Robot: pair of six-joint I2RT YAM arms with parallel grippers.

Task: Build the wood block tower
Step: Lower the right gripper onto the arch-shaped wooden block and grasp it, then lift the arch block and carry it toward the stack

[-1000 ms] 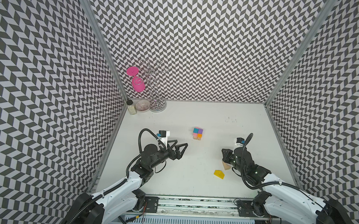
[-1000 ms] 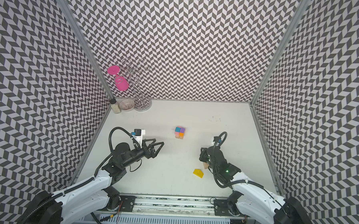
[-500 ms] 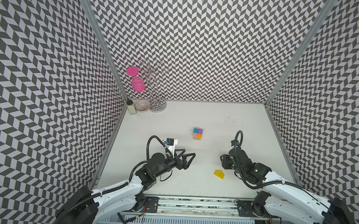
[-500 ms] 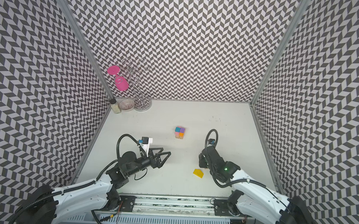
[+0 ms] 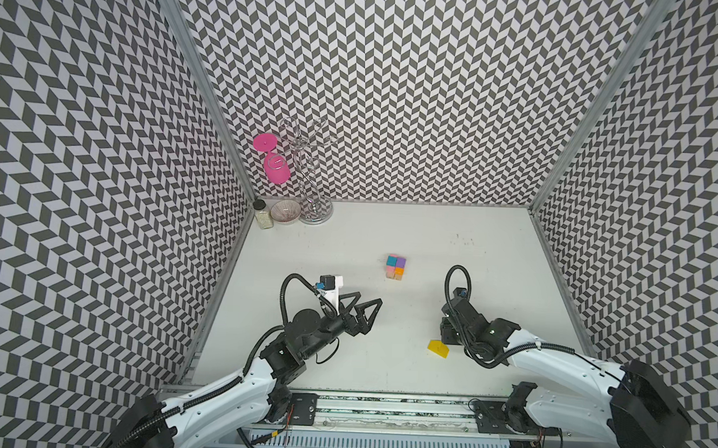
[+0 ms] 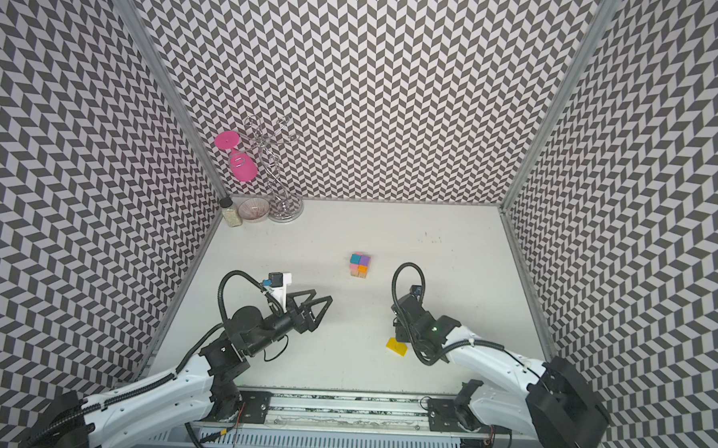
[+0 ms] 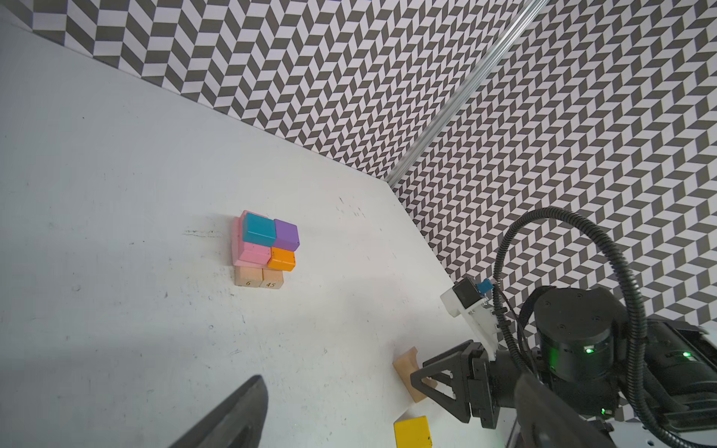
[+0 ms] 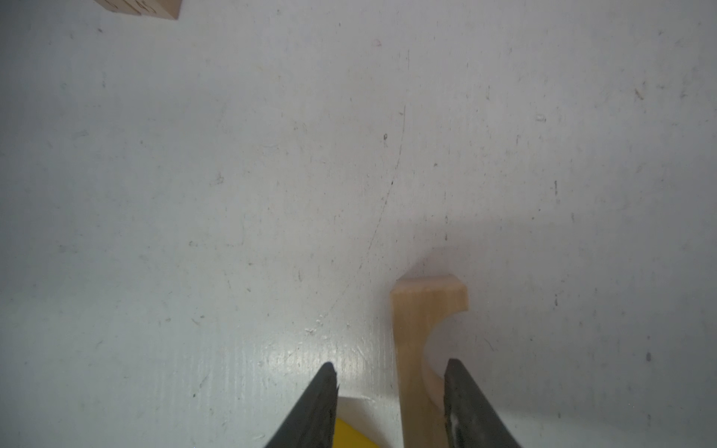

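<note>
Loosening since before | right end effector (image 8: 390, 364) parted around tan arch (image 8: 423, 310) | left end effector (image 5: 369, 298) spread, empty

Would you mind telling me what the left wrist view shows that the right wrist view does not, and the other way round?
Only the left wrist view shows the tower with its teal, purple, pink and orange blocks. Only the right wrist view shows the gap between the tan arch and one finger of the right gripper: jaws open, nothing gripped. Both show the arch, the yellow block and the right gripper.
</note>
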